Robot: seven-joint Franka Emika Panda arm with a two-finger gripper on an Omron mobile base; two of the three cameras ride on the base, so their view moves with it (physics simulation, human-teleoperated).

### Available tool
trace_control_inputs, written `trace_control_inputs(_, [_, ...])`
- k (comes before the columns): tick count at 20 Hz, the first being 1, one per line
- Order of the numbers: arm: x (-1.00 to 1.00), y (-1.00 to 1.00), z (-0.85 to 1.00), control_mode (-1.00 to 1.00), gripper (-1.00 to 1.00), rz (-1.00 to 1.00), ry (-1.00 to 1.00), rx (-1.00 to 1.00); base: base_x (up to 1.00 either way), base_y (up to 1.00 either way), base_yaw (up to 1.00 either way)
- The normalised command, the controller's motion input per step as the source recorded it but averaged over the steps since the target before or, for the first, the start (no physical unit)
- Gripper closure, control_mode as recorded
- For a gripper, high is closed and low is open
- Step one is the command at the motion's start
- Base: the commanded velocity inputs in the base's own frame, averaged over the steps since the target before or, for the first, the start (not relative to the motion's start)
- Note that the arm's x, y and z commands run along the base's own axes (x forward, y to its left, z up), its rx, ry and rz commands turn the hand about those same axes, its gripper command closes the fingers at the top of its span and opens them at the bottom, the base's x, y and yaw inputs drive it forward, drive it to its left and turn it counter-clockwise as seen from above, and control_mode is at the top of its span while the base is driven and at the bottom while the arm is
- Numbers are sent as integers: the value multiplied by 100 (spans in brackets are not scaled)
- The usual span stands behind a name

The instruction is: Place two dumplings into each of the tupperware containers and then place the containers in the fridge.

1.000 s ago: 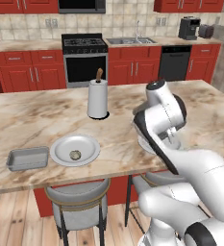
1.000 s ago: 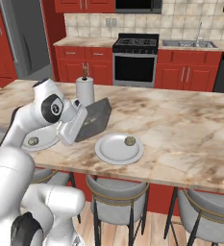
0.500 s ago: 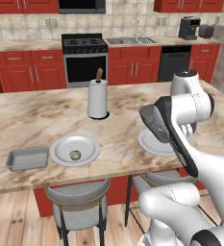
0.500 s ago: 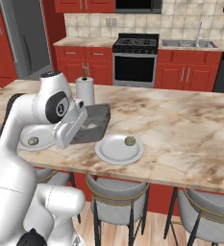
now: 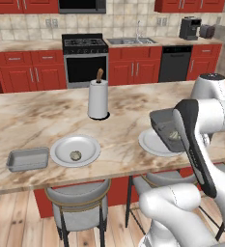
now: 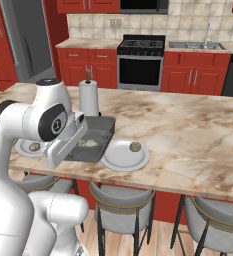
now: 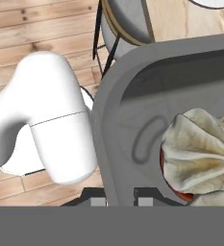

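Note:
My gripper (image 7: 118,196) is shut on the rim of a grey tupperware container (image 7: 111,125), held above the island counter. A pale pleated dumpling (image 7: 200,149) lies inside it. In the left base view this container (image 5: 163,124) hangs tilted over the right white plate (image 5: 150,143), with a dumpling (image 5: 174,136) in it. From the right the same container (image 6: 99,131) is held up in my gripper. The second container (image 5: 28,159) rests on the counter's left end. One dumpling (image 5: 75,155) lies on the left plate (image 5: 75,144), another dumpling (image 6: 134,146) on the right plate (image 6: 120,157). The fridge (image 6: 20,42) stands at the back left.
A paper towel roll (image 5: 98,99) stands upright mid-counter. Grey stools (image 5: 80,195) are tucked under the counter's near edge. A stove (image 5: 85,60), sink and red cabinets line the far wall.
My arm has swung to the right in the left base view, carrying the held container along. The plates and the other container have stayed put.

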Motion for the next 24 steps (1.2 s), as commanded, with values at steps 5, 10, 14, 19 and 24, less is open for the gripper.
trace_control_inputs(5, [-22,0,-3,-100,100,-2,-3,3,0,0,0])
trace_control_inputs(10, [-29,-6,-6,-100,100,0,-1,1,0,0,0])
trace_control_inputs(14, [-7,0,0,-100,100,0,0,0,0,0,0])
trace_control_inputs(19, [-2,0,0,-100,100,0,0,0,0,0,0])
trace_control_inputs(24, [0,0,0,100,100,0,0,0,-6,0,0])
